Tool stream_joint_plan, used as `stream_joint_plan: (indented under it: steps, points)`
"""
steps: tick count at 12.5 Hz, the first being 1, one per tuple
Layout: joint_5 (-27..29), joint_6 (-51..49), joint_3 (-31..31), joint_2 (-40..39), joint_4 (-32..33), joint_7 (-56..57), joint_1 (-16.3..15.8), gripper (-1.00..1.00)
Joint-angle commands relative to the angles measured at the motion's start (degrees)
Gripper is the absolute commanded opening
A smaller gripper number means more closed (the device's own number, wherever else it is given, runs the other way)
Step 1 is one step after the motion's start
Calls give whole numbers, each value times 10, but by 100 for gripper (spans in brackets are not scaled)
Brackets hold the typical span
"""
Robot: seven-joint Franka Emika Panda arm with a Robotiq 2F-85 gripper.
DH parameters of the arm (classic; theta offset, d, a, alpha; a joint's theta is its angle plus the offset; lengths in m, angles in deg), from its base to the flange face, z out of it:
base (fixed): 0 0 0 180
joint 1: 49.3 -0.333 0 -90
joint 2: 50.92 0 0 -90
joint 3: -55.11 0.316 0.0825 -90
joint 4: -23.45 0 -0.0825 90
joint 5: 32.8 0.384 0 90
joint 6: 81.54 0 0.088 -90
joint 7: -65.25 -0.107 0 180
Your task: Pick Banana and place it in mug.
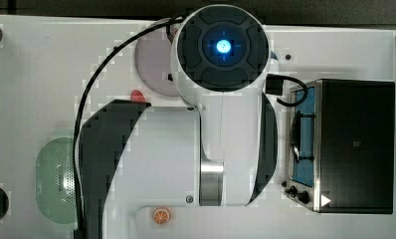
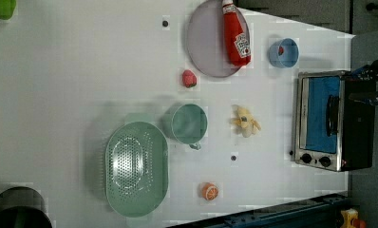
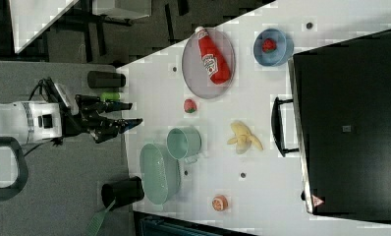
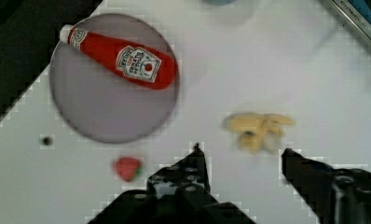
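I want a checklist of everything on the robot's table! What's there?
Surface: white table, nothing spilled.
Job's things: banana lies loose on the table; mug upright beside it, nothing seen inside.
Clutter: ketchup bottle on grey plate; strawberry; green colander; orange slice; blue bowl with something red inside; toaster oven.
Gripper: gripper above the table near the banana, fingers apart, holding nothing.
Cables: black cable along the arm.
Surroundings: black cup on the table.

Bright, even light; soft, blocky frames
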Motion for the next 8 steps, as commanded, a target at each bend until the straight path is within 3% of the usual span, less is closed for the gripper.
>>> stream_joint_plan:
  steps: [1, 3, 4, 8]
  points:
    - [-13, -116, -12, 201, 125, -22, 17, 48]
    - [-13, -108, -12, 196, 142, -22, 17, 91]
    - [-13, -96, -12, 192, 156, -19, 16, 100]
    - [-13, 23, -11, 155, 233, 96, 15, 100]
